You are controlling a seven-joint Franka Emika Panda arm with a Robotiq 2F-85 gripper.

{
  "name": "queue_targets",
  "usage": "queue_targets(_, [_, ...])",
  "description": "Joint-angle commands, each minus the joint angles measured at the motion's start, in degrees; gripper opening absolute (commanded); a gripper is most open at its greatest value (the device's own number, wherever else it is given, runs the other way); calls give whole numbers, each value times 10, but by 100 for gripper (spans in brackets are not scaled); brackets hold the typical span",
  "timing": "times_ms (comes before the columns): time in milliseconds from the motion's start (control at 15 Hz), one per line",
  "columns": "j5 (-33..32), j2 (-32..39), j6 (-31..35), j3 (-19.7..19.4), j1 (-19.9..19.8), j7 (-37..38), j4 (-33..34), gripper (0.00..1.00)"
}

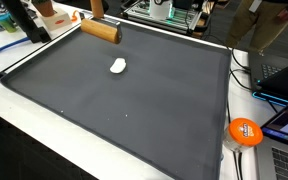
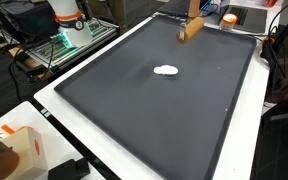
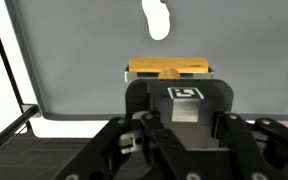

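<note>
Jaws of the gripper [image 3: 170, 76] are clamping the tan wooden roller [image 1: 100, 31] at the dark grey tabletop's [image 1: 134, 115] far edge, which is judged to be the grasp-and-lift step. The next move is calling for a steady grip, clearing the small white lump [image 1: 118, 66].

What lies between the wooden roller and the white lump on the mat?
Nothing: only bare dark mat separates the wooden roller from the white lump, clearest in the wrist view.
</note>
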State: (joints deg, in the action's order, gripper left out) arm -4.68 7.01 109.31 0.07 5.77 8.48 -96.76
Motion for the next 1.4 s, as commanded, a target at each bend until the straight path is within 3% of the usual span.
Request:
queue_targets(0, [6, 5, -10, 10, -8, -8, 6, 22])
queue_targets(333, [16, 3, -4, 18, -9, -41, -5, 22])
queue_targets(867, [70, -47, 13, 8, -42, -134, -61, 22])
queue_targets(1333, [69, -73, 18, 4, -55, -160, -93, 22])
